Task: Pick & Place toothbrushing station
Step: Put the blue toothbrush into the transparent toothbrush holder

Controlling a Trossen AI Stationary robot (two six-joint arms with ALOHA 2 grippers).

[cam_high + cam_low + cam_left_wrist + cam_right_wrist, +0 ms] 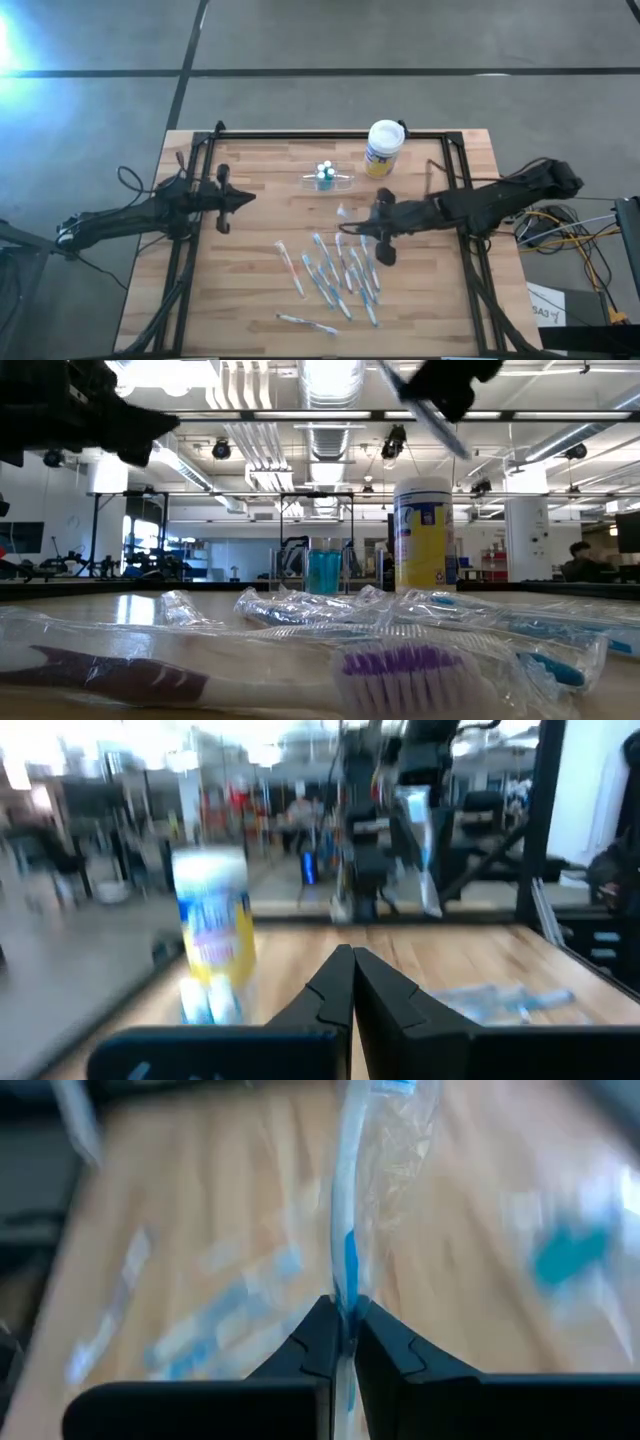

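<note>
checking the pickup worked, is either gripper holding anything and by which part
The right gripper pinches a wrapped toothbrush on its handle. The left gripper holds nothing.

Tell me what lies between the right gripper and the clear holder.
In the high view, only bare wood separates the right gripper, shut on a wrapped toothbrush, from the clear holder. The white-lidded canister stands off to the side.

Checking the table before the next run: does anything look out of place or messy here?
Yes. The wrapped toothbrushes lie scattered at mixed angles across the table, one stray near its front edge. The right gripper is shut on a wrapped toothbrush. The holder and canister stand upright.
</note>
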